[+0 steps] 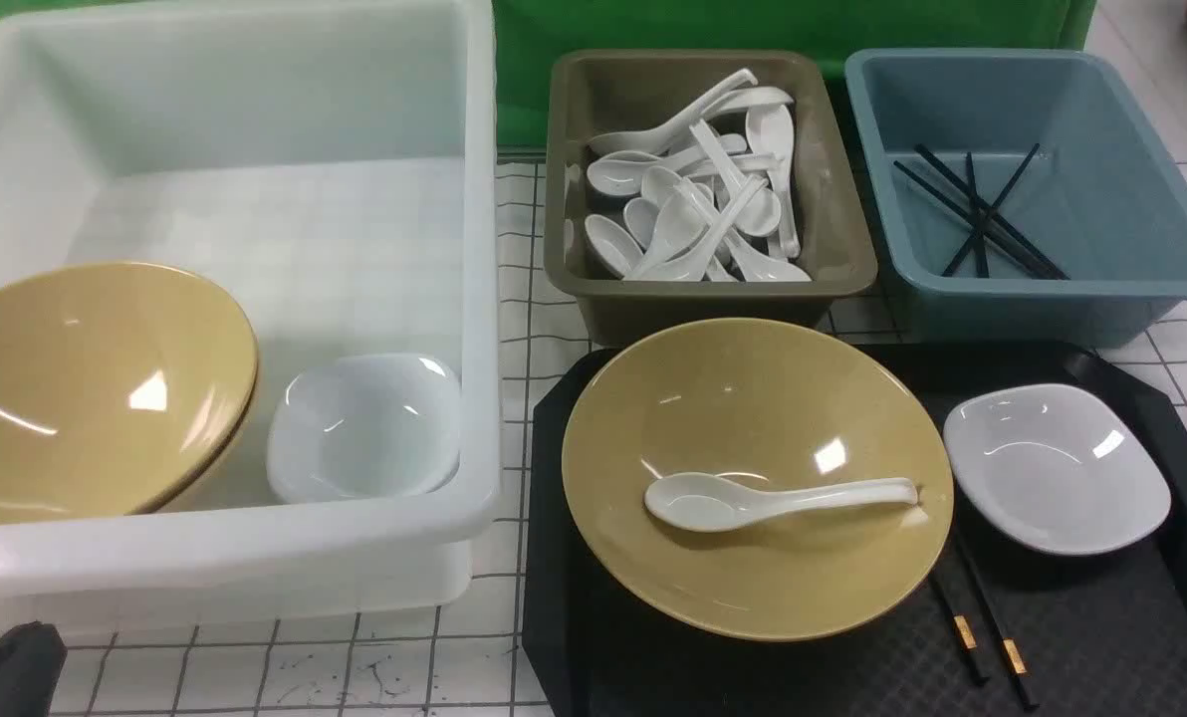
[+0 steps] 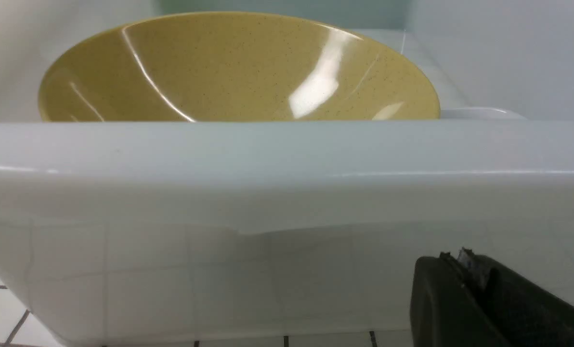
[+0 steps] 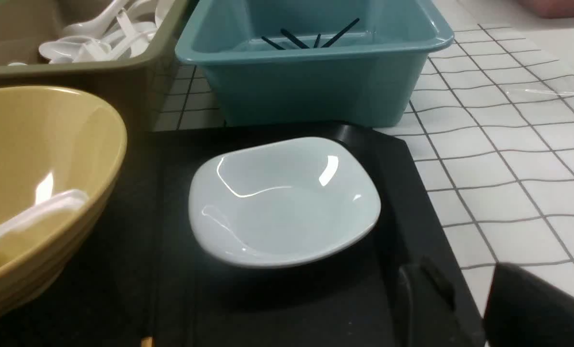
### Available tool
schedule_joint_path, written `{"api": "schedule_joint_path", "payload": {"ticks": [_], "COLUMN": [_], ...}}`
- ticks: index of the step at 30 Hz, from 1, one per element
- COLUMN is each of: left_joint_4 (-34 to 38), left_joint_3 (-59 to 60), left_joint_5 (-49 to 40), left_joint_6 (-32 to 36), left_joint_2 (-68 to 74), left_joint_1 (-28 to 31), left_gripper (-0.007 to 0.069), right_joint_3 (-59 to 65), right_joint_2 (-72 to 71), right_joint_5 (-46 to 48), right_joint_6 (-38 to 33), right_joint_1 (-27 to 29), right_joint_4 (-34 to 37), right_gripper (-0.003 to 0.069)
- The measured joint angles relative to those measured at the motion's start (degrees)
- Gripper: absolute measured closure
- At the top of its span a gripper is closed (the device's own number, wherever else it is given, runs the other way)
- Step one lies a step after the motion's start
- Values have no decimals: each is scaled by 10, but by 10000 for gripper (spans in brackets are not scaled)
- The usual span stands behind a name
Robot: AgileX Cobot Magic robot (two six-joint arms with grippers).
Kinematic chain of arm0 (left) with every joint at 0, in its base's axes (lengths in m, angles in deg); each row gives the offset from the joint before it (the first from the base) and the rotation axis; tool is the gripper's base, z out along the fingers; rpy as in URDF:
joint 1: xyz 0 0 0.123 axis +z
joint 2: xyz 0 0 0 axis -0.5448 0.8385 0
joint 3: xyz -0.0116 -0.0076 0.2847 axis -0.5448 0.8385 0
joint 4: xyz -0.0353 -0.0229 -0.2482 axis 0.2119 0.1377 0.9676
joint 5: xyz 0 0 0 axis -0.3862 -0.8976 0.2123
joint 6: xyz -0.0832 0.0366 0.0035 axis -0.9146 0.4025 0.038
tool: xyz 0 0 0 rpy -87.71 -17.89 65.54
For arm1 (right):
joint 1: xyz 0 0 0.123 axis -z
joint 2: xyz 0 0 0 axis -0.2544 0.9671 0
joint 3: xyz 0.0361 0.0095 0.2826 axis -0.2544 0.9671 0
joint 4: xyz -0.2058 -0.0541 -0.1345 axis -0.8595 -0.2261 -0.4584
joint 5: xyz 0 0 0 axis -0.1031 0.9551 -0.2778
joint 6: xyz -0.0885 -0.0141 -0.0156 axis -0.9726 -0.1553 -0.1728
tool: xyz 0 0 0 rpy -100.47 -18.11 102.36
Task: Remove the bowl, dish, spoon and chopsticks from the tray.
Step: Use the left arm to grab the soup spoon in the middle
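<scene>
The black tray (image 1: 1101, 637) lies at the front right. On it stands the yellow bowl (image 1: 753, 398) with the white spoon (image 1: 773, 498) lying inside, handle to the right. To the bowl's right, the white dish (image 1: 1057, 468) rests on the tray, and the black chopsticks (image 1: 964, 632) stick out from under the bowl's near rim. My right gripper (image 3: 465, 284) is open and empty near the tray's right edge, short of the dish (image 3: 282, 202). My left gripper (image 2: 460, 258) is shut on nothing, low in front of the white bin.
A big white bin (image 1: 225, 558) at the left holds another yellow bowl (image 1: 86, 388) and a white dish (image 1: 364, 423). Behind the tray, a brown bin (image 1: 703, 304) holds several spoons and a blue bin (image 1: 1032, 314) several chopsticks.
</scene>
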Motion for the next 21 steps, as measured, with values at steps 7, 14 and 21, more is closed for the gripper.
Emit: {"api": "schedule_joint_path", "payload": {"ticks": [7, 14, 21], "left_joint_4": [0, 0, -4], "left_joint_3": [0, 0, 0], "left_joint_5": [0, 0, 5], "left_joint_6": [0, 0, 0], "left_joint_2": [0, 0, 0], "left_joint_1": [0, 0, 0], "left_gripper": [630, 630, 630], "right_joint_3": [0, 0, 0], "right_joint_2": [0, 0, 0], "right_joint_5": [0, 0, 0], "right_joint_6": [0, 0, 0], "right_joint_1": [0, 0, 0], "right_joint_4": [0, 0, 0], "right_gripper": [423, 423, 423]}}
